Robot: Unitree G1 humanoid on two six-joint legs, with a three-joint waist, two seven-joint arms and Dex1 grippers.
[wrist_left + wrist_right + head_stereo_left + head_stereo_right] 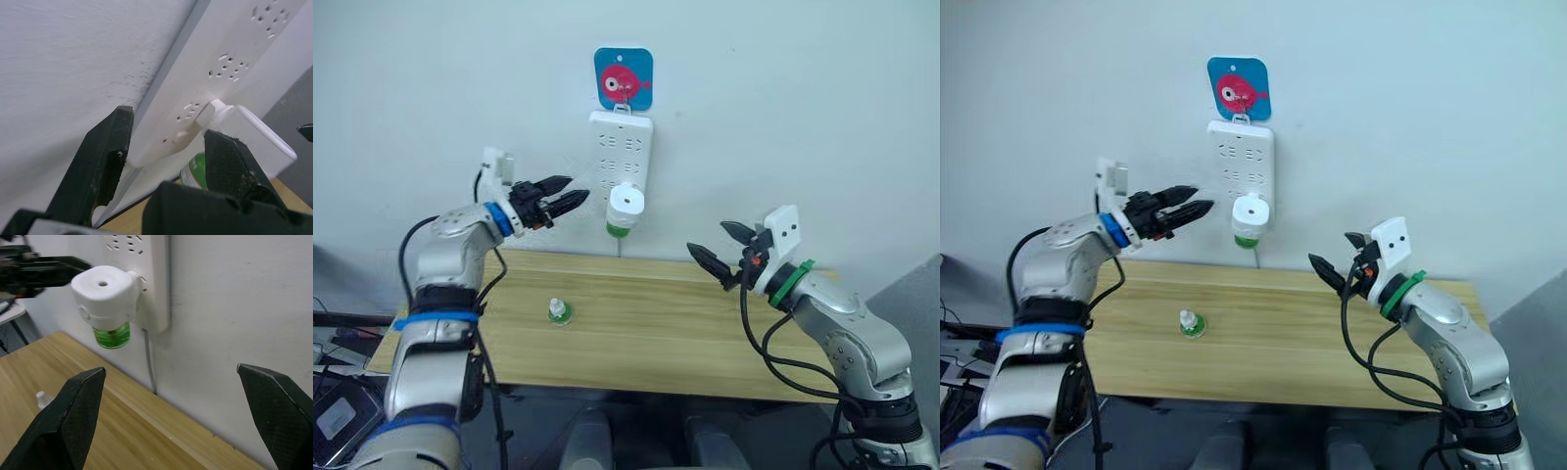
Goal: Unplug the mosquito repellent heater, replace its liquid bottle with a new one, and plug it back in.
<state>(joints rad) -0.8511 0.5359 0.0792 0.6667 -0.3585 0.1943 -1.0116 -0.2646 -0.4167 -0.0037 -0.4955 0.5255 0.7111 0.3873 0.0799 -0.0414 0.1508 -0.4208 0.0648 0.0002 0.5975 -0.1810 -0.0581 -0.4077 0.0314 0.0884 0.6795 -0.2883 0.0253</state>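
The white mosquito repellent heater (626, 202) is plugged into the bottom of a white power strip (622, 145) on the wall. A green liquid bottle (619, 230) is screwed in under it. A second small bottle (559, 312) with a green base and white cap stands on the wooden table (656, 333). My left gripper (562, 194) is open, raised just left of the heater and pointing at it. My right gripper (720, 245) is wide open, lower and to the right of the heater. In the right wrist view the heater (104, 290) sits ahead, left of my fingers (73, 411).
A blue tag with a red fish (624, 78) hangs above the strip. The strip's cord (618, 247) drops behind the table. In the left wrist view the power strip (220, 63) runs close past my fingers (107, 161).
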